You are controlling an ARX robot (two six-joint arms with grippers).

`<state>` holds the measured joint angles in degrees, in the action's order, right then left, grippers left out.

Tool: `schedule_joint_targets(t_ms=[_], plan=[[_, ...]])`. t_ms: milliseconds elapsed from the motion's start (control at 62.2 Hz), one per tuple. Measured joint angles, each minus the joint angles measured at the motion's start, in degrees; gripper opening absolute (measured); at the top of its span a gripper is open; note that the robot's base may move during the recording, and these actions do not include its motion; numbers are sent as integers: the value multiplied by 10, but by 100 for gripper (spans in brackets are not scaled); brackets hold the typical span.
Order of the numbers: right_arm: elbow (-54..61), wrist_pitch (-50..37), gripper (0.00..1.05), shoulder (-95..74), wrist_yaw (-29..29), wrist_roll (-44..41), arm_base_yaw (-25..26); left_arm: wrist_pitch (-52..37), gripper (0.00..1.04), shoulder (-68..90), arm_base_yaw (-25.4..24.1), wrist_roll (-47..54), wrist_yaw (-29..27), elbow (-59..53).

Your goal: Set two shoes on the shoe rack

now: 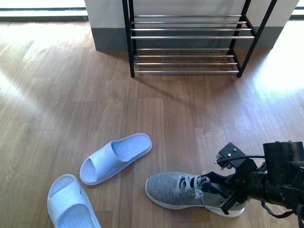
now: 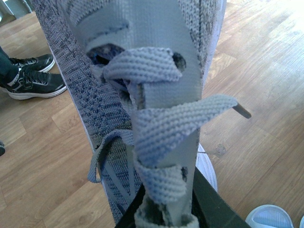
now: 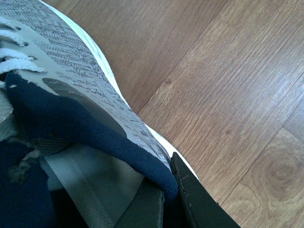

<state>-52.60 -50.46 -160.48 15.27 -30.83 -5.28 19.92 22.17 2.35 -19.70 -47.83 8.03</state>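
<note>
R gripper (image 3: 168, 187) pinches grey sneaker (image 1: 175, 190) collar on floor (image 1: 71, 95) — L gripper (image 2: 168, 209) (wrist cam) clamps 2nd sneaker (image 2: 142, 71) tongue.

wood floor (image 1: 66, 99) | white wall (image 1: 107, 14), grey base | black sneakers (image 2: 33, 80) on floor

In the front view we lose the heel of the grey sneaker (image 1: 176, 188) behind the right gripper (image 1: 228, 198). Part of the nearer sandal (image 1: 70, 203) runs past the lower edge, and the top of the shoe rack (image 1: 190, 29) runs past the upper. In the left wrist view the second sneaker (image 2: 142, 90) overflows the frame, and the left gripper (image 2: 167, 216) shows only as dark edges.
</note>
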Motion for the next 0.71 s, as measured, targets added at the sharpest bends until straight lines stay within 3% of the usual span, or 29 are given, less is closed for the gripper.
schedule_joint_targets(t_ms=[450, 708], plan=[[171, 20, 1, 286, 38, -77, 49, 0, 3, 0, 0, 0, 0, 0], [299, 148, 1, 649, 107, -85, 62, 0, 3, 0, 0, 0, 0, 0]])
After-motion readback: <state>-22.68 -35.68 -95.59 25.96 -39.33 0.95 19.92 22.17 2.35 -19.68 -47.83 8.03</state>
